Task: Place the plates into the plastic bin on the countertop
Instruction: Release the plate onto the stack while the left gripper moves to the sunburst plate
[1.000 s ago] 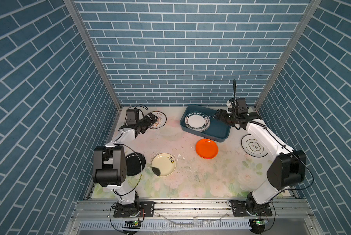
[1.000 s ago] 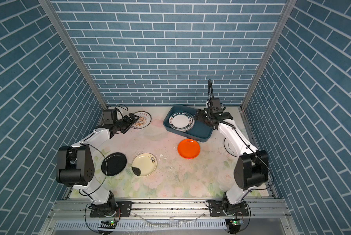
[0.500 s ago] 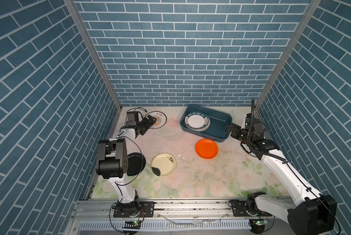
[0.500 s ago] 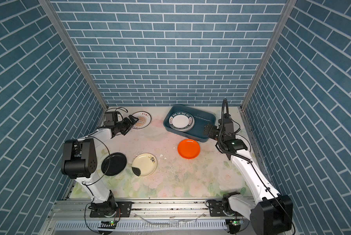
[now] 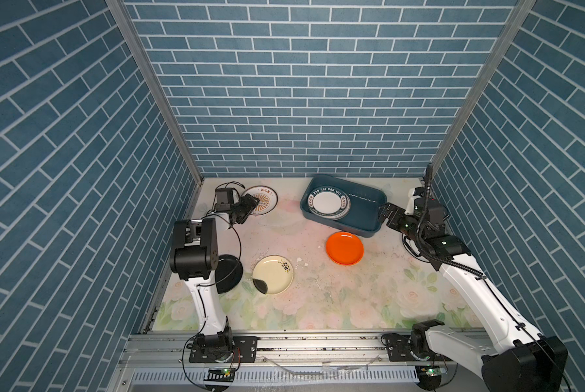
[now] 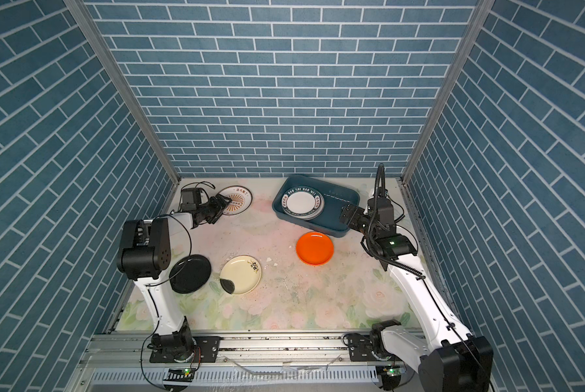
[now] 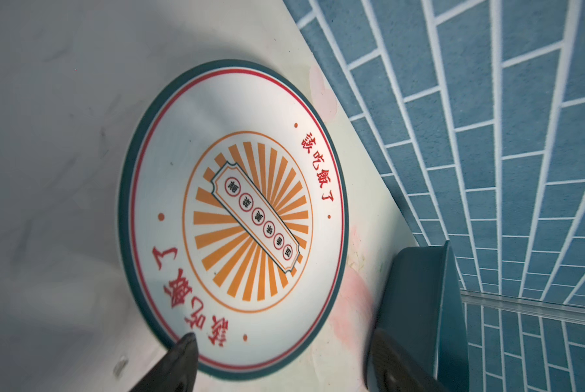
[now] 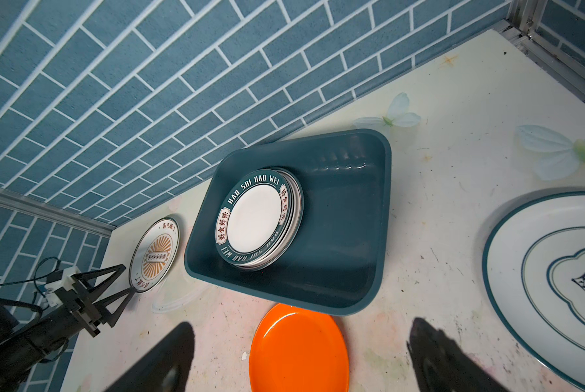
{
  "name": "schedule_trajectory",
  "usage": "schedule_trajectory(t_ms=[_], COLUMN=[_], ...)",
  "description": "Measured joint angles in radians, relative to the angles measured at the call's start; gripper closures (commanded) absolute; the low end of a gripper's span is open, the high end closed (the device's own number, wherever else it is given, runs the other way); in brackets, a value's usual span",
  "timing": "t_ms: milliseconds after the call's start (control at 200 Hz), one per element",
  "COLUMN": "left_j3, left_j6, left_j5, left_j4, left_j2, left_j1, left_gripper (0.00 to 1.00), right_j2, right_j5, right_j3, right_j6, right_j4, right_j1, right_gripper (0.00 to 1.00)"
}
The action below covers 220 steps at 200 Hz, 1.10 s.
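We are starting with the countertop [image 5: 335, 298]: it is carrying the plastic bin [image 5: 360, 214] at the back, and the bin is holding a stack of lettered plates [image 5: 329, 203] at its end nearer the left arm.

Other plates are lying outside the bin:
- black plate [image 5: 231, 274], partly under the left arm's elbow
- cream plate [image 5: 272, 275]
- orange plate [image 5: 344, 248], just beside the bin's front wall
- clover plate [image 8: 556, 285], showing clearly only to the right wrist camera
- sunburst plate [image 7: 236, 217], near the back wall

Left gripper [image 5: 248, 206] is reaching at the sunburst plate, jaws spread, one tip over the rim, nothing pinched. We are judging the risk here: the plate is lying flat, so that tip may be skidding across the rim or shoving the plate into the wall.

Right gripper [image 5: 385, 214] is hovering spread and empty by the bin's corner. Going down for the orange plate, it may be clipping the bin and shifting it.

White chips [image 5: 299, 259] could be jamming under a rim.
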Motion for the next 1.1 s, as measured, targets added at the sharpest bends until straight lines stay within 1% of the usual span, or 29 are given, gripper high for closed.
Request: schedule_trajectory(t_ms=[95, 550, 695, 885, 995, 1100], left_j3=[0.004, -0.015, -0.057, -0.095, -0.093, -0.073], left_j6=[-0.021, -0.061, -0.060, -0.049, -0.016, 0.031], left_j5=[-0.003, -0.048, -0.052, -0.069, -0.096, -0.126], left_j4=[0.027, 0.068, 0.060, 0.020, -0.013, -0.072], left_j2=[0.024, 0.017, -0.028, -0.128, -0.174, -0.183], left_j1=[0.000, 0.001, -0.002, -0.010, -0.010, -0.009], left_gripper=[0.23, 0.23, 0.22, 0.21, 0.20, 0.18], right_j2=[0.009, 0.069, 0.093, 0.119, 0.137, 0.145], right_j5=[0.000, -0.012, -0.029, -0.055, -0.064, -0.072], right_j3=[0.000, 0.000, 0.000, 0.000, 0.005, 0.017], right_j6=[0.000, -0.020, -0.020, -0.020, -0.020, -0.020], right_j4=[0.000, -0.002, -0.001, 0.000, 0.000, -0.001], right_j1=[-0.001, -0.024, -0.028, -0.033, -0.035, -0.038], right_gripper=[0.02, 0.02, 0.02, 0.02, 0.02, 0.02])
